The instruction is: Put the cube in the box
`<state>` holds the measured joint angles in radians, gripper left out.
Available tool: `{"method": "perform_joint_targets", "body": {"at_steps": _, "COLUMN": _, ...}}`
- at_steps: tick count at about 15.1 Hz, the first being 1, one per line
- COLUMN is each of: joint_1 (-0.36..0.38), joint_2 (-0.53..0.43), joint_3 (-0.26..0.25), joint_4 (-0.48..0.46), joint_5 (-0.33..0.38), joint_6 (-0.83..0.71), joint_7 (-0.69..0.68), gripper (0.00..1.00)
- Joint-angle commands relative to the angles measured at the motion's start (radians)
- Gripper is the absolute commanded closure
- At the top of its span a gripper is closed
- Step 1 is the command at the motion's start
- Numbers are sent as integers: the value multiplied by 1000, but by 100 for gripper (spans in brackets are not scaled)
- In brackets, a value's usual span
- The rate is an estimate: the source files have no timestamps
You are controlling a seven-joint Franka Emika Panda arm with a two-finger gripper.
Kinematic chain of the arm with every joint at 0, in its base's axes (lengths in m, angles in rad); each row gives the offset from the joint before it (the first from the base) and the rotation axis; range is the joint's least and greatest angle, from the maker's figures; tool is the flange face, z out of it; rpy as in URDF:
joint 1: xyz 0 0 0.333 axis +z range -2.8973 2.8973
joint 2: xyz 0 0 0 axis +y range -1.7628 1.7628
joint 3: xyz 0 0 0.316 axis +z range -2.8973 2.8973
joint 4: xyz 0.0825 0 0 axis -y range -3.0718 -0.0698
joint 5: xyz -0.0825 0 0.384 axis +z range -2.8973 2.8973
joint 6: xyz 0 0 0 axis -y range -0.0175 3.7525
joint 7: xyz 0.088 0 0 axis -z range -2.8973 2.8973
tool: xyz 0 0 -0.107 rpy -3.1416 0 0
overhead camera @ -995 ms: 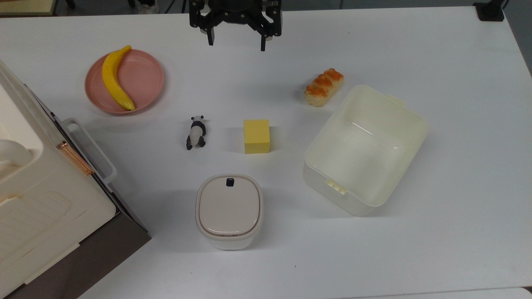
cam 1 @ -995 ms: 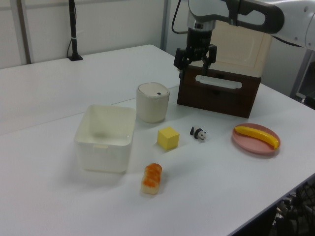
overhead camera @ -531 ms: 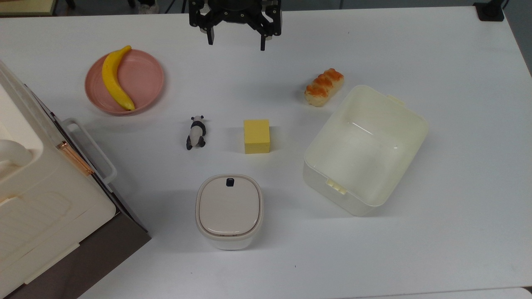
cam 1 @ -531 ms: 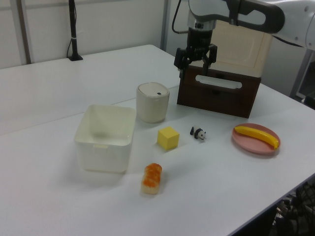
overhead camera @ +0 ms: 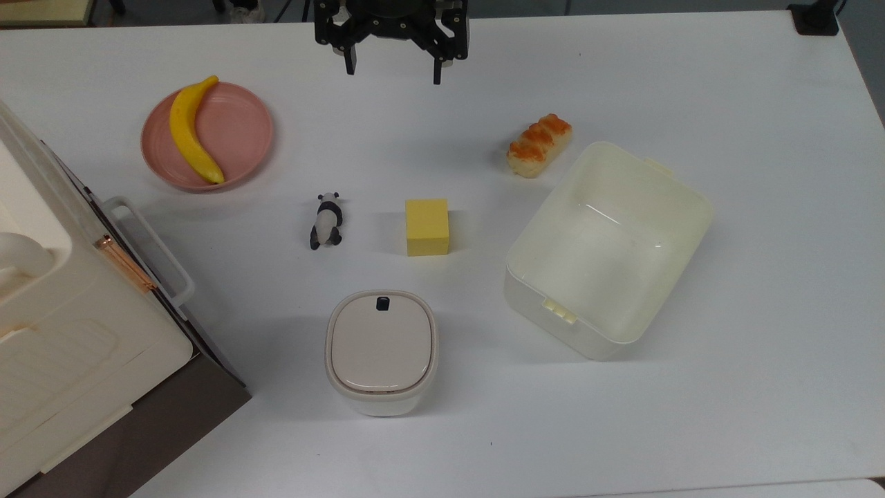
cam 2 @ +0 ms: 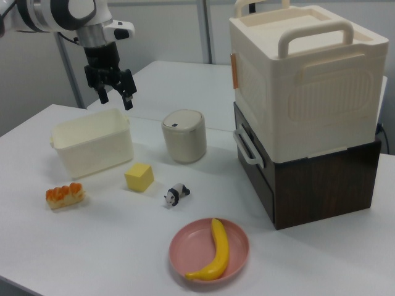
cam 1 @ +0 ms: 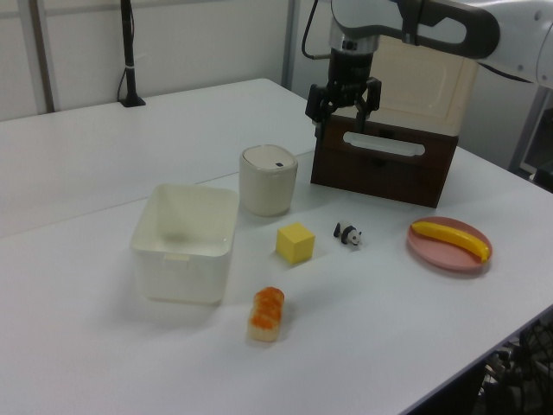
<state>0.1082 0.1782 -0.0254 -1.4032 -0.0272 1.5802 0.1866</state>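
The yellow cube (overhead camera: 427, 227) (cam 1: 295, 242) (cam 2: 139, 177) rests on the white table between the panda figurine and the box. The box (overhead camera: 681, 207) (cam 1: 181, 268) (cam 2: 92, 157), a cream-white open tub, stands empty to the top view's right of the cube. My gripper (overhead camera: 394, 72) (cam 1: 340, 128) (cam 2: 116, 100) hangs open high above the table at the top view's upper edge, well away from the cube, with nothing between its fingers.
A panda figurine (overhead camera: 326, 220) lies beside the cube. A pink plate (overhead camera: 238, 131) holds a banana (overhead camera: 190, 131). A bread piece (overhead camera: 539, 145) lies by the box. A lidded container (overhead camera: 382, 349) sits near the front. A big storage bin (cam 2: 305, 80) stands on a dark drawer unit (cam 2: 315, 179).
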Motion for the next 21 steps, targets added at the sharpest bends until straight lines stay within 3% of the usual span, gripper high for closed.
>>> {"method": "perform_joint_targets", "body": {"at_steps": 1, "joint_1": 5, "joint_2": -26, "joint_3": -4, "joint_4": -28, "joint_5": 0, "joint_6": -17, "joint_7": 10, "gripper": 0}}
{"method": "perform_joint_targets", "body": {"at_steps": 21, "joint_1": 7, "joint_2": -25, "joint_3": -4, "joint_4": -34, "joint_5": -2, "joint_6": -15, "joint_7": -10, "gripper": 0}}
